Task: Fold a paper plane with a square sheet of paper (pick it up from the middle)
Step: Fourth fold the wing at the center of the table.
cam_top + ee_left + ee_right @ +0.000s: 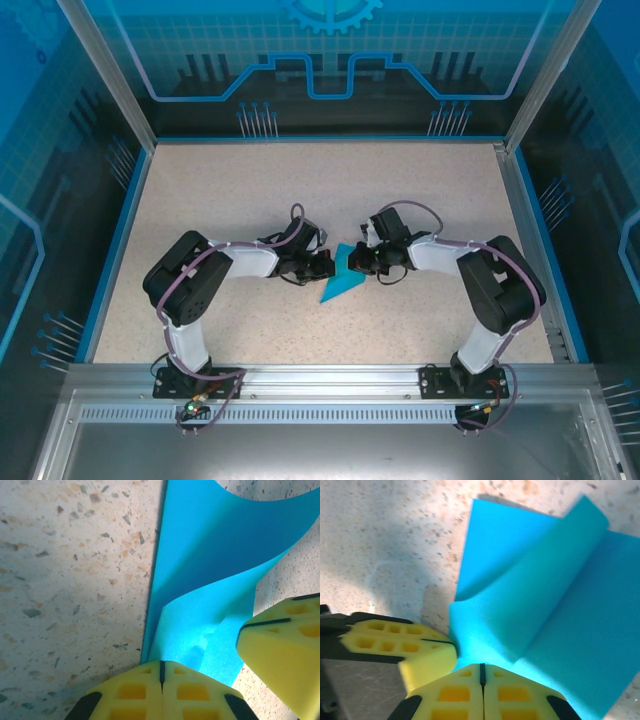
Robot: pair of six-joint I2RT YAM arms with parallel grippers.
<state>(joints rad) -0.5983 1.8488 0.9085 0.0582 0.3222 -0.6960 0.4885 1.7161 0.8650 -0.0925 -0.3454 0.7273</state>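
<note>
Closest up, yellow pads of the left hand (161, 672) pressed flat together, no gap at the seam, tips right at the near edge of the sheet of paper (210, 555); pinched or merely touching, impossible to tell. Much the same from the other wrist: right hand (481, 672) likewise closed pad to pad, with a raised fold of the blue sheet running out from the seam, seemingly nipped there. Sheet partly flat on the desk (75, 580), one flap curled up and over on itself, rounded rather than creased down. Left edge of the sheet straight and flush on the speckled surface. One pad of each hand visible from the other's wrist, just beside the paper's edge. From above, both hands meeting tip to tip over the sheet, near the middle of the desk, slightly toward the near side. Bare speckled surface on every side of the paper, widest toward the far edge. Blue rim (120, 230) along the left, far and right sides; metal rail (330, 375) across the near side, carrying both arm bases.
</note>
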